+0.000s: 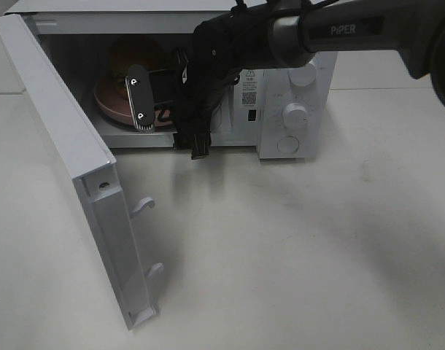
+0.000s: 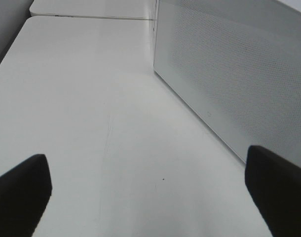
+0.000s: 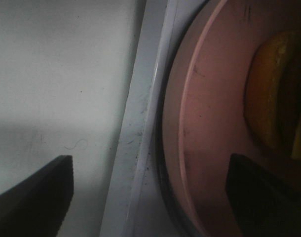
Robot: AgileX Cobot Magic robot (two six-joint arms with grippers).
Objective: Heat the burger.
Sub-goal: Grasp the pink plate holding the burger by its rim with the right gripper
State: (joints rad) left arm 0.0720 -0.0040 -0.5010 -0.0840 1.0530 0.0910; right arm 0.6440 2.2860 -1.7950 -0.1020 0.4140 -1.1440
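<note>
Nearest, the open white microwave door [image 1: 98, 219] swings out over the pale matte tabletop [image 1: 295, 248]. At the oven mouth hangs the right black gripper [image 3: 150, 197], fingers spread wide, pinching nothing. Just beyond, the glossy golden-bunned burger [image 3: 269, 98] sits on the round pink plate [image 3: 209, 123] inside the cavity. It looks soft and squashy; better carried by the plate's rim. The left black gripper [image 2: 150, 197] is spread, empty, beside the white microwave [image 2: 229, 69].
</note>
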